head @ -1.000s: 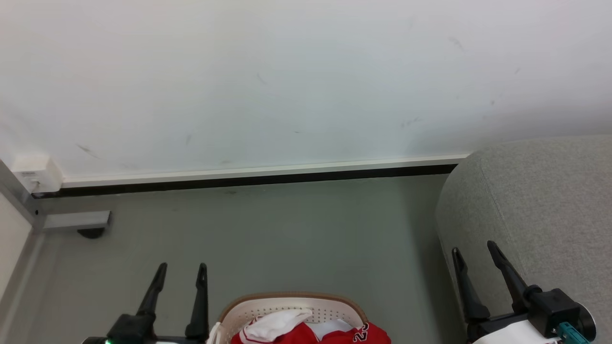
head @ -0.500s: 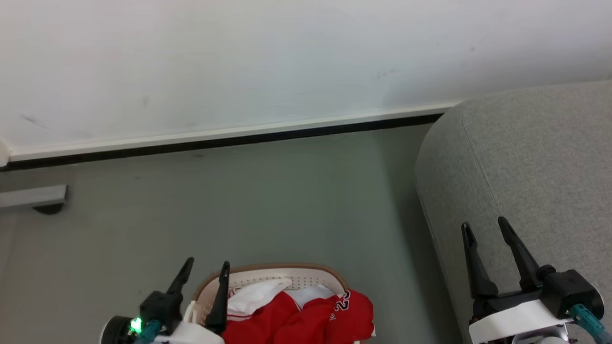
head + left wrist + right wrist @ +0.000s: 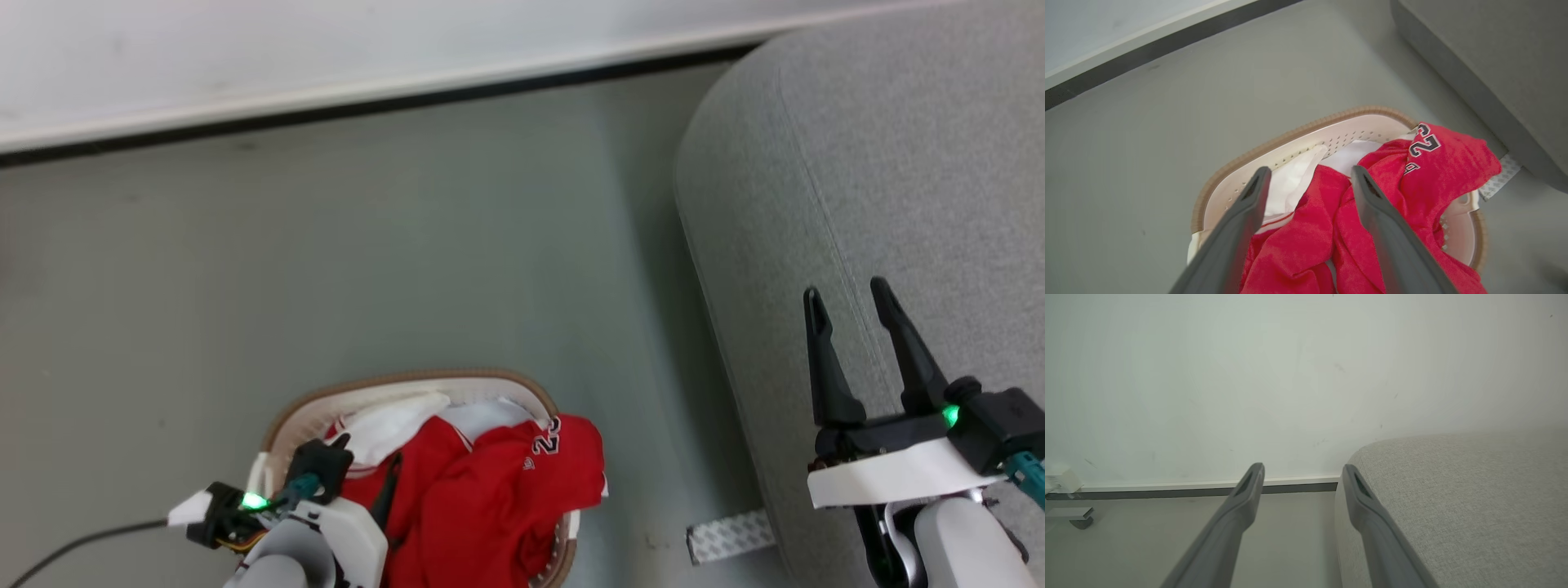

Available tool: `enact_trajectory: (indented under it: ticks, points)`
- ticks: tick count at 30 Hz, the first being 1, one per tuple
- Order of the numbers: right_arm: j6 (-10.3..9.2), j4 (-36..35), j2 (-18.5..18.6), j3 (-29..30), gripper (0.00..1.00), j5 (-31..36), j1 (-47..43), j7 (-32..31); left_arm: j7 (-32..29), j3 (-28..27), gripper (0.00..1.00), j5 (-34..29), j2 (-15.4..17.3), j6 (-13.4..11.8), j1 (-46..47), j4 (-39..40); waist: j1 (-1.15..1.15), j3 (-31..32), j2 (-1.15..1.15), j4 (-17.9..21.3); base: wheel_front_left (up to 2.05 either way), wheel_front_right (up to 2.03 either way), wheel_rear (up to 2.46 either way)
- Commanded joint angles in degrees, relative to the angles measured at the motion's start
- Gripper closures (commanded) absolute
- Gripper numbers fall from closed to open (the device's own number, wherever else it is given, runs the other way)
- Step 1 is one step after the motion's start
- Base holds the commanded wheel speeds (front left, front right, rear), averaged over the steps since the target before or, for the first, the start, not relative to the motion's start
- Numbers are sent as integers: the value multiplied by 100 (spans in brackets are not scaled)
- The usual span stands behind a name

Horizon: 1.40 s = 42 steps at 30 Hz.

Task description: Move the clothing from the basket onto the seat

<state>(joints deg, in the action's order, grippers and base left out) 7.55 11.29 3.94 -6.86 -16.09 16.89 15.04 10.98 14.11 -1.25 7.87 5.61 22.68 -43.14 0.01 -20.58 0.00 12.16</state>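
A grey-green floor runs back to a pale wall with a dark skirting strip at its foot.

The left hand hangs over the near left part of the basket. Its two dark fingers are spread wide with nothing between them, and they point down into the heap. Whether the tips already brush the cloth cannot be told.

Right under and just beyond those tips lies the clothing, inside the basket. It is a pile of red folds with a white part at the far left. The fold bearing the numerals is draped over the right rim, on the side toward the seat. The heap seems to stretch left to right across the basket, so the open fingers straddle its left-middle part.

The basket stands on the floor, near the seat but apart from it. A pale patterned strip lies on the floor between them, at the seat's foot.

The seat fills the right side. The right hand hovers above its near left edge, also spread open and empty, and well apart from the basket.

The left hand is plainly the nearer one, with the clothing below it and slightly to its right. The coming move most likely calls for a short drop and a pinch on the red folds. The carry would then go rightward, across the gap of floor, to the seat.
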Motion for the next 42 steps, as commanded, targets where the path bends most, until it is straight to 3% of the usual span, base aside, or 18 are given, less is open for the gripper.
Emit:
enact_trajectory:
  ticks: [1, 12, 20, 27, 39, 40, 41, 42]
  points:
    - [-12, -65, 32, 16, 0, -33, 157, 16, -43, 87, 0, -119, 72, 33, 223, -281, -1, -412, 0, 206, 0, 0, 0]
    - [-12, -375, 1, 48, 0, -94, 581, 18, -473, 697, 0, -464, 234, 141, 1163, -2001, -1, -1257, 0, 461, 0, 0, 0]
    - [-12, -560, 49, 135, 0, -107, 787, 19, -784, 1046, 0, -653, 291, 170, 1822, -2664, -1, -1862, 0, 576, 0, 0, 0]
    - [-12, -696, 13, 211, 0, -151, 917, 19, -1132, 1206, 0, -762, 376, 72, 2291, -2882, -1, -2341, 0, 651, 0, 0, 0]
    - [-12, -796, -54, 260, 0, -256, 1023, 19, -1438, 1369, 0, -620, 340, 143, 2739, -3017, -1, -2893, 0, 719, 0, 0, 0]
    - [-12, -796, -57, 267, 0, -254, 1022, 19, -1433, 1369, 36, -606, 332, 137, 2747, -3019, -1, -2900, 0, 713, 0, 0, 0]
    - [-12, -787, -59, 273, 0, -249, 1025, 19, -1391, 1371, 56, -581, 321, 125, 2751, -3022, -1, -2900, 0, 705, 0, 0, 0]
    - [-12, -787, -59, 273, 0, -249, 1025, 19, -1391, 1371, 56, -581, 321, 125, 2751, -3022, -1, -2900, 0, 705, 0, 0, 0]
